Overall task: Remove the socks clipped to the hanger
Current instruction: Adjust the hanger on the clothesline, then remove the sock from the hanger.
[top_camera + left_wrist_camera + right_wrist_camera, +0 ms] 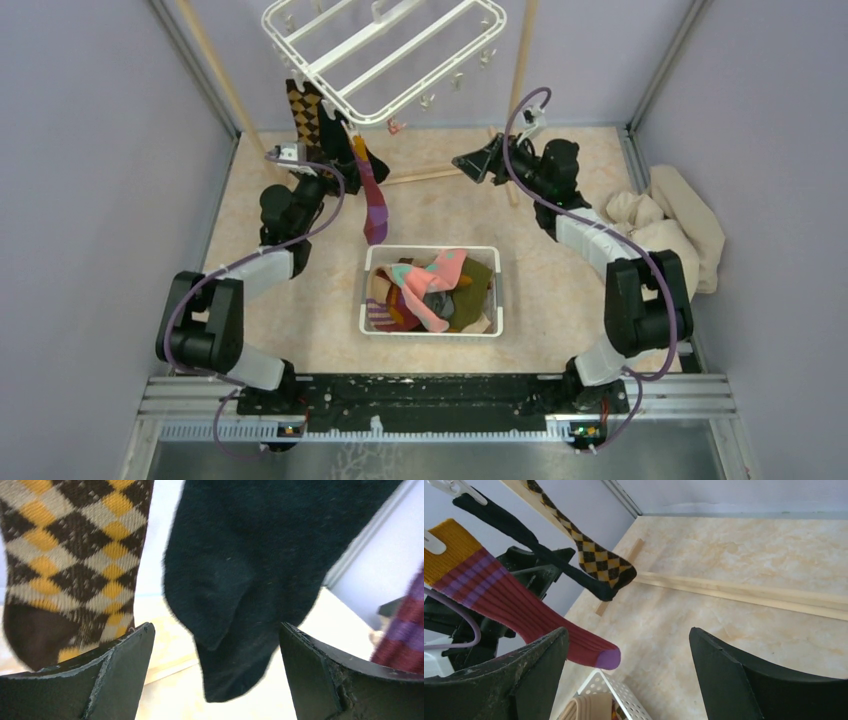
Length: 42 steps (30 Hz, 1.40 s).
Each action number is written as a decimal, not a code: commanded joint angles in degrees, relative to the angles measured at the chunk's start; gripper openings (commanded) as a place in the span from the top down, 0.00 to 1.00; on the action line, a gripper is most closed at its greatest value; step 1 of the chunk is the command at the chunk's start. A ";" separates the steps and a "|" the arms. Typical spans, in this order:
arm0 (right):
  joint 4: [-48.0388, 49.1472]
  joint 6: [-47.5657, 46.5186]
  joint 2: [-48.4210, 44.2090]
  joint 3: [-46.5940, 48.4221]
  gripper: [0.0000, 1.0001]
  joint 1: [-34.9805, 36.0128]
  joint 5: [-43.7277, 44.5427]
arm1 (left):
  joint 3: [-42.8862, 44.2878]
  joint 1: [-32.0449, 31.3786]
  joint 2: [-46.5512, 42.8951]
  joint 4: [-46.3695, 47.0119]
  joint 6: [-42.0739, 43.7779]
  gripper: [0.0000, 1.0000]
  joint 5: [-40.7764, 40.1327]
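At the back left of the counter, the left fingers stand spread wide and grasp nothing. The toe of the black sock hangs down into the gap between them, and no contact with either finger shows. The brown argyle sock hangs just beside it, outside one finger. A maroon sock with purple stripes shows at the frame's edge.

All three socks are clipped along the near corner of the white hanger, which hangs tilted above the back of the counter.

The right fingers are also spread wide and empty, raised above the counter and pointing toward the hanging socks. The maroon sock's purple toe hangs well away from them, touching neither finger.

A wooden slat lies across the bare counter beyond them. Mid-counter, the white slotted basket holds loose socks, with bare surface on both sides. A beige cloth heap fills the right edge against the wall.
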 commanded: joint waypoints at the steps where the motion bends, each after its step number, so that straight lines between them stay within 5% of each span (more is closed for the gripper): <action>1: 4.83 -0.27 -2.66 0.28 0.10 -0.35 -2.97 | 3.64 0.45 2.55 10.41 -5.53 0.01 13.96; 10: 0.54 -9.87 -1.67 3.76 0.16 9.97 -6.03 | 1.76 -1.67 -2.08 5.24 -3.11 0.01 14.51; 22: 12.24 -15.48 -3.32 -6.23 0.18 26.82 9.86 | 0.33 -2.19 -6.14 -0.01 0.48 0.01 10.85; 31: 9.05 -19.20 -2.89 -6.15 0.21 31.91 20.68 | -0.86 -2.36 -8.50 -1.22 0.93 0.01 9.47; 42: 13.66 -14.68 2.06 -3.77 0.37 33.03 24.15 | -0.68 -2.69 -10.12 -3.12 1.89 0.01 8.30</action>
